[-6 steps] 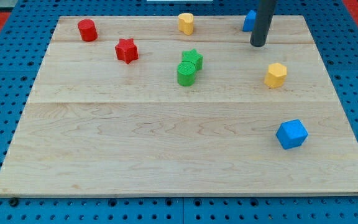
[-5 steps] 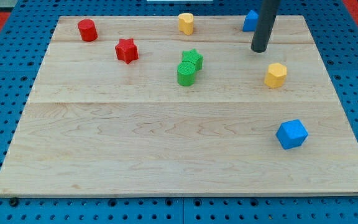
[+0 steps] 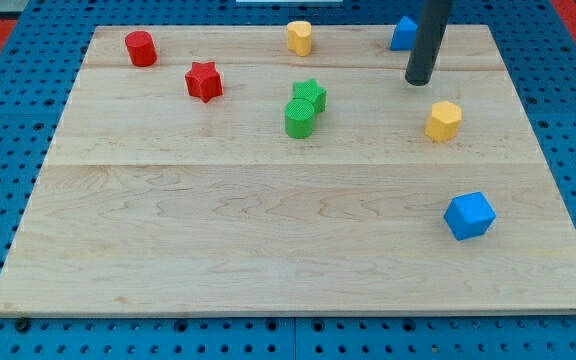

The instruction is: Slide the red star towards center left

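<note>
The red star (image 3: 204, 81) lies on the wooden board (image 3: 268, 230) at the upper left. My tip (image 3: 419, 81) is far to its right, near the view's top right, just below a blue block (image 3: 402, 33) partly hidden by the rod and above a yellow hexagonal block (image 3: 444, 120). The tip touches no block.
A red cylinder (image 3: 140, 48) sits up-left of the star. A green star (image 3: 310, 94) and a green cylinder (image 3: 300, 118) touch each other near the top middle. A yellow block (image 3: 299, 37) is at the top edge. A blue cube (image 3: 468, 215) is at the right.
My tip has moved slightly down and right. The blocks have not moved.
</note>
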Controlling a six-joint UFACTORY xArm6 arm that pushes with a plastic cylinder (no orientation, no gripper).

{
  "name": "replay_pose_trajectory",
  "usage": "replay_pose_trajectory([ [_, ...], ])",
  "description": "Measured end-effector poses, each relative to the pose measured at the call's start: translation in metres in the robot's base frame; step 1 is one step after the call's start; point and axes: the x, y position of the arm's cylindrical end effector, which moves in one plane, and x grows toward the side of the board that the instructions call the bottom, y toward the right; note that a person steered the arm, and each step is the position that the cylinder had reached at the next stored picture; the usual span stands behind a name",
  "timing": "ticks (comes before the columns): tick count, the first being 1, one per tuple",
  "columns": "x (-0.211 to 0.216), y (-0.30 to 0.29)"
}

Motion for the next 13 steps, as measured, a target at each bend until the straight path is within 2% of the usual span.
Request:
replay_pose_trajectory([
  [1,0.003,-0.009],
  [2,0.011,-0.063],
  [3,-0.041,-0.149],
  [5,-0.026,-0.286],
  [6,-0.002,-0.311],
  [7,0.041,-0.308],
  [8,0.065,-0.325],
  [9,0.066,-0.273],
  [10,0.091,-0.252],
  [12,0.093,-0.335],
  [13,0.092,-0.337],
])
